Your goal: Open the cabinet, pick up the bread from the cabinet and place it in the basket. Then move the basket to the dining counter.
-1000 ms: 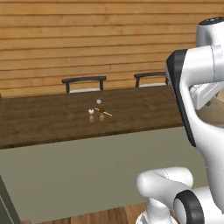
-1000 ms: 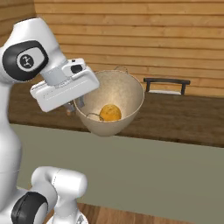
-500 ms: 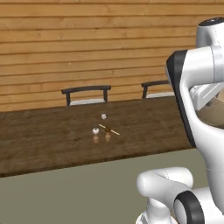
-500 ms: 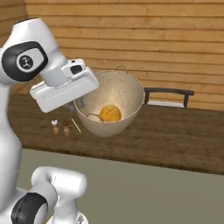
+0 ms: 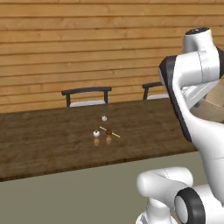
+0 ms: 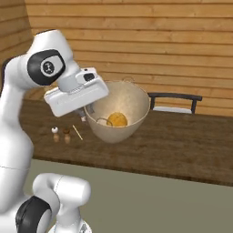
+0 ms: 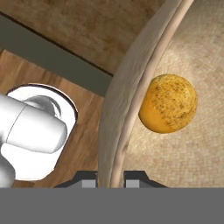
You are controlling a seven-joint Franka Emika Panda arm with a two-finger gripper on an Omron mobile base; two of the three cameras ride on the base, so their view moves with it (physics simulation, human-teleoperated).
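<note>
My gripper (image 6: 86,112) is shut on the rim of the basket (image 6: 129,98), a light tan rounded bowl that hangs in the air over the near part of the dining counter (image 6: 182,145). The bread (image 6: 117,119), a small golden-orange bun, lies on the basket's bottom. In the hand view the gripper (image 7: 110,177) clamps the beige rim of the basket (image 7: 131,100), with the bread (image 7: 168,103) just inside the wall. A slice of the basket (image 5: 215,103) shows behind the arm in the left base view, above the dining counter (image 5: 52,144). The cabinet is out of view.
Small table items (image 5: 104,131) (image 6: 63,133) lie on the dark wooden top, left of the basket. Behind the counter stand dark chairs (image 5: 86,94) (image 5: 152,89) (image 6: 175,101) against a wood-plank wall. A grey-beige front runs below the counter's near edge.
The whole picture has shifted in both base views: the base has driven and the counter and chairs sit differently. The basket with the bread stays in my grip.
</note>
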